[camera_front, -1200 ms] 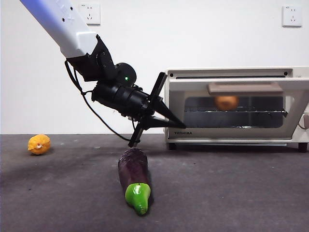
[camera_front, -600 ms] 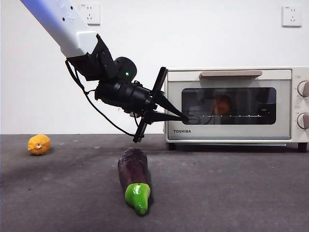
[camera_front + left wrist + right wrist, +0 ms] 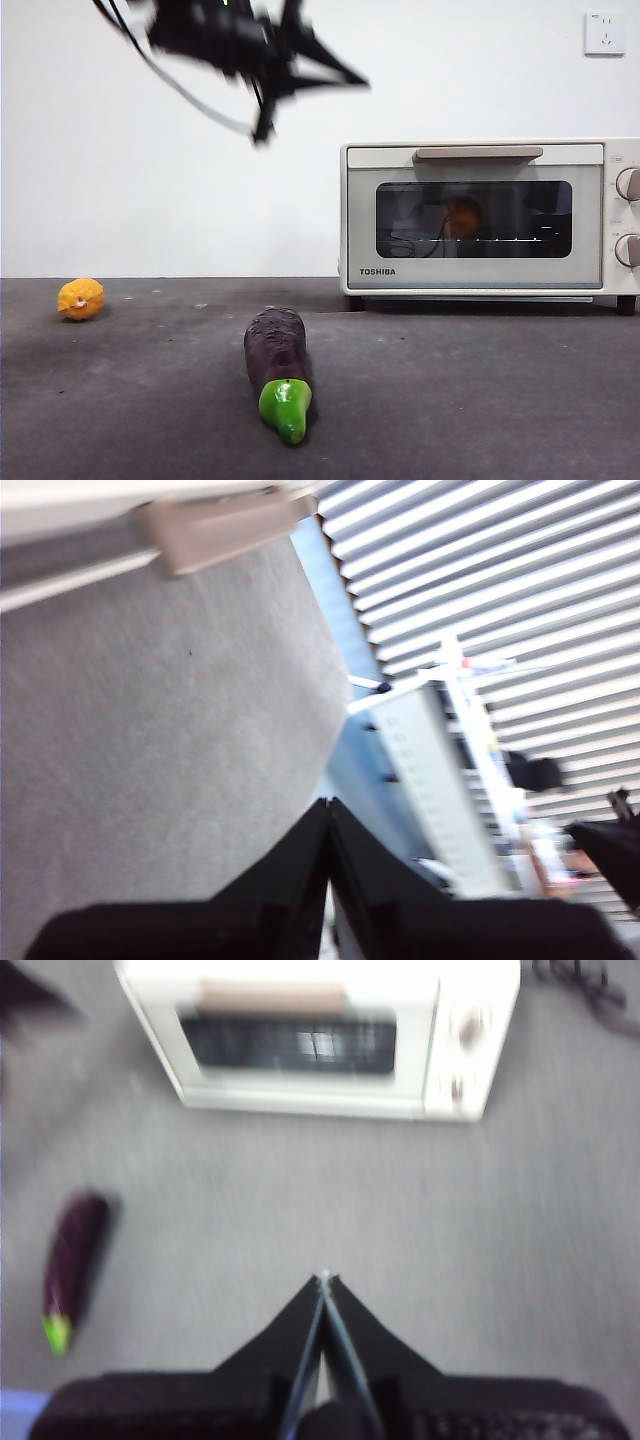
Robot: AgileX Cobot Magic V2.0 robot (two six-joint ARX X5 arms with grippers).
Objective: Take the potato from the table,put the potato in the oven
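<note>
The rounded orange-brown potato (image 3: 462, 216) is seen inside the shut cream-white oven (image 3: 487, 218), well apart from both grippers' empty, closed jaws

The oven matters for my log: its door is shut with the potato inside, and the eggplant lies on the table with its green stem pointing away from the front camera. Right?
Not quite. In the front view the eggplant lies on the table with its green stem toward the camera. The oven door is shut, the potato dimly visible behind the glass.
</note>
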